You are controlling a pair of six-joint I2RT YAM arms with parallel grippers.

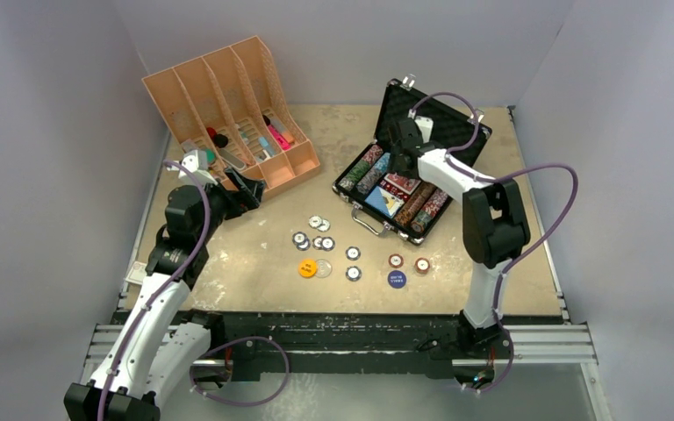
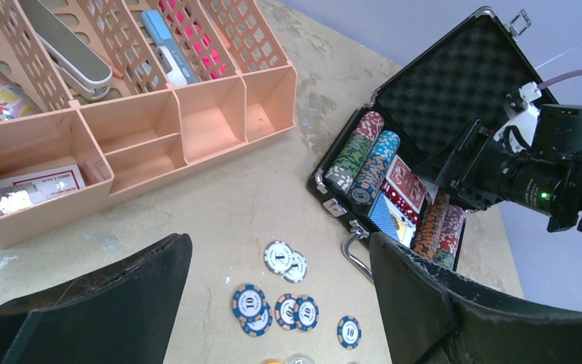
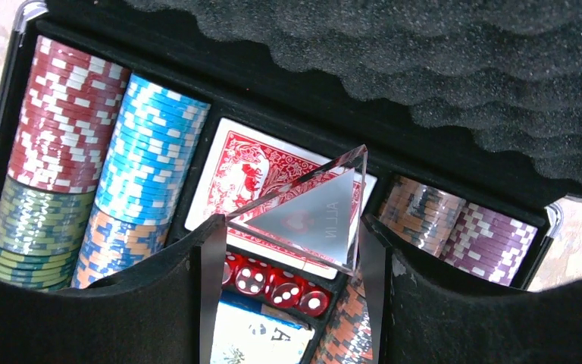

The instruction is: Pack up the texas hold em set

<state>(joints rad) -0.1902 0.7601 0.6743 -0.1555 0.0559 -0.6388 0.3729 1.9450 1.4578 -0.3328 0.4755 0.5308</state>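
Beige scuffed tabletop (image 1: 254,281), grey walls. Small black briefcase with egg-crate foam lid (image 1: 452,123) lies open at far right, chip rows filled. Right gripper (image 3: 292,235) hangs over it, jaws partly closed on a clear triangular acrylic marker (image 3: 311,220), pinched by its edges. Directly beneath sit the red-backed card deck (image 3: 235,167) and red dice (image 3: 273,284) in the centre compartment; I judge the drop is straight down. Left gripper (image 2: 279,241) is wide open and empty beside the orange slotted organiser (image 1: 228,96). Loose striped chips (image 1: 325,246) lie nearer that arm, in front of the case.
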